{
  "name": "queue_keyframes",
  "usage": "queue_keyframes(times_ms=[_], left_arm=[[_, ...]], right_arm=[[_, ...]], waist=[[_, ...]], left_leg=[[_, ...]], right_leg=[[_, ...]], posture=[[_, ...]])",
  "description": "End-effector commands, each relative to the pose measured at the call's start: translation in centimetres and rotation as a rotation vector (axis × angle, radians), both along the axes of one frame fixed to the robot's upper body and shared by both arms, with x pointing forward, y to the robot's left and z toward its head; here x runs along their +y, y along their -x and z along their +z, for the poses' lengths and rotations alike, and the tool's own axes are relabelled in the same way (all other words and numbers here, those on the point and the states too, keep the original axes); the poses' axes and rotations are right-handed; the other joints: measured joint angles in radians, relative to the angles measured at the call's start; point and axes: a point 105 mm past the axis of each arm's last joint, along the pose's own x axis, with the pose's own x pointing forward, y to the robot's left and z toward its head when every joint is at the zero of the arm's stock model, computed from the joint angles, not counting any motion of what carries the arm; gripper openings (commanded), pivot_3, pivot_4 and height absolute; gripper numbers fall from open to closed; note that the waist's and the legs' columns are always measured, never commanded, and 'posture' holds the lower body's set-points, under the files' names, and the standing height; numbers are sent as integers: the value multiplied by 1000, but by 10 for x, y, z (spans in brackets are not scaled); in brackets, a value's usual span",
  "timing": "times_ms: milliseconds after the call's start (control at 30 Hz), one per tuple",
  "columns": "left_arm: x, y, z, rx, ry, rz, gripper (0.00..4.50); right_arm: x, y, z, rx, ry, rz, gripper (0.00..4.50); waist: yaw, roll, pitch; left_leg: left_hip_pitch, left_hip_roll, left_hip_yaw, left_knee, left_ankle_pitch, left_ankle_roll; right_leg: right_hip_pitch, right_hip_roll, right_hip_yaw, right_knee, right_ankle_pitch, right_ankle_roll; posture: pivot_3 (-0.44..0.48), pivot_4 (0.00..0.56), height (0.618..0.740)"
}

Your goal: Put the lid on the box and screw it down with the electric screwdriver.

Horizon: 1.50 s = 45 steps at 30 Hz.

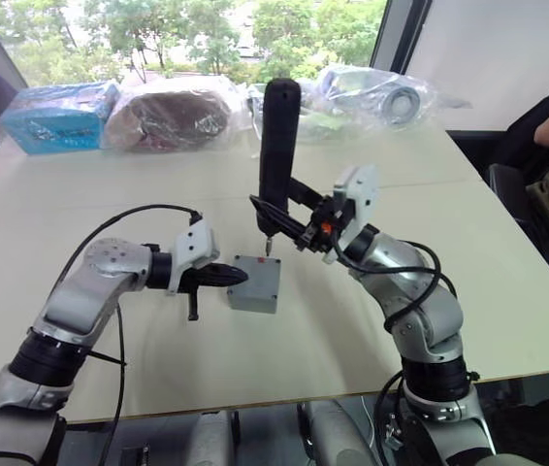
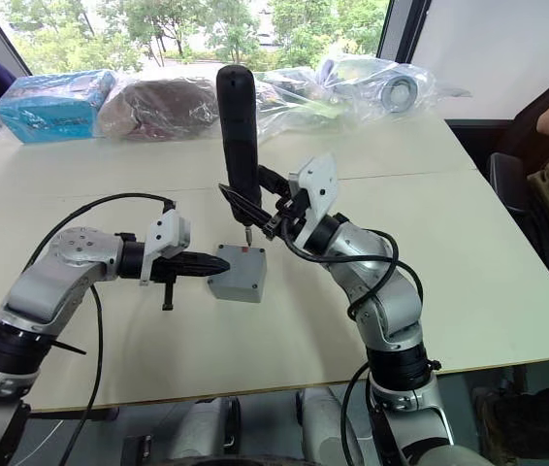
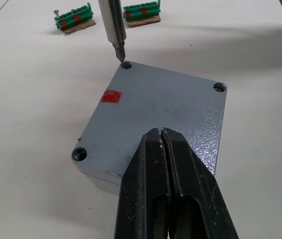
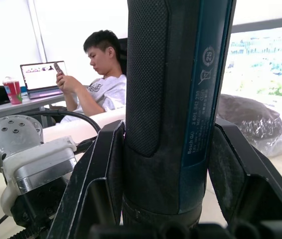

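Jaws of the left gripper [image 3: 167, 149] are pressed together, with nothing between them, and their tips are over the lid [image 3: 156, 112] at its left edge. This lid sits on the box [image 1: 255, 284], so what is inside the box is hidden. Only the side walls of the box are visible under the lid. The box stands on the table [image 1: 110, 175], near the middle. On the lid there is a small red mark, and three corner holes can be seen; the fourth corner is covered by the left gripper. I cannot tell if screws are in the holes.

Right of the box, the right gripper [image 2: 255, 209] has its jaws clamped on the electric screwdriver [image 1: 278, 146], which stands nearly upright. Its metal bit points down to one far corner hole of the lid, and the tip is just at the hole; whether it touches I cannot tell. In the right wrist view the tool body covers most of the picture, and a person with a phone sits behind it.

Two green connector blocks [image 3: 74, 21] lie on the table beyond the box, well apart from it. Along the far edge of the table lie several plastic bags [image 1: 173, 115], a blue package [image 1: 59, 116] at the left. Their contents are hard to make out.
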Motion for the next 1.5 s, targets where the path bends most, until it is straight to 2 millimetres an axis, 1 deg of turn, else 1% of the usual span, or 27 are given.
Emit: queue_keyframes(times_ms=[33, 233, 667, 833, 967, 1033, 1233, 1500], left_arm=[[0, -1, -8, 15, -31, 2, 0], [-2, -2, -8, 13, -31, -1, 0], [-2, 0, -9, 11, -36, -2, 0], [-1, 0, -9, 8, -38, 1, 0], [-1, 0, -10, 8, -38, 2, 0], [-1, 1, -10, 8, -38, 2, 0], [-1, 2, -11, 7, -39, 2, 0], [-3, 4, -11, 5, -38, -1, 0]], right_arm=[[-1, 9, 12, -83, -20, 11, 1830], [-2, 9, 4, -84, 12, 4, 1830], [-8, -2, -10, -81, 50, -33, 1830], [-4, -2, -21, -49, 72, -20, 1830], [1, -2, -28, -16, 77, -12, 1830], [4, -1, -29, -9, 76, -6, 1830], [7, -6, -19, -58, 66, -15, 1830], [-1, -10, -6, -105, 46, -34, 1830]], waist=[[0, 0, 0], [0, 0, 0], [0, 0, 0], [-1, 0, 0], [-1, 0, 0], [-1, 0, 0], [-2, 0, 0], [-1, 0, 0]], left_leg=[[0, 0, 0, 0, 0, 0], [0, 0, 0, 0, 0, 0], [1, 0, 0, 0, 0, 0], [4, 0, 0, 0, 0, 0], [10, 0, 0, -1, 0, 0], [14, 0, 0, -2, 0, 0], [14, 0, 0, -2, 0, 0], [14, 0, 1, -2, 0, 0]], right_leg=[[0, 0, 0, 0, 0, 0], [0, 0, 0, 0, 0, 0], [1, 0, 0, 0, 0, 0], [4, 0, 0, 0, 0, 0], [9, 0, 0, -1, -1, 0], [13, 0, 0, -2, -3, -3], [13, 0, 0, -1, -2, -3], [13, 0, 1, -2, -2, -3]], posture=[[0, 150, 740], [0, 150, 740], [0, 150, 740], [0, 150, 740], [0, 150, 740], [0, 150, 740], [0, 150, 740], [0, 150, 740]])
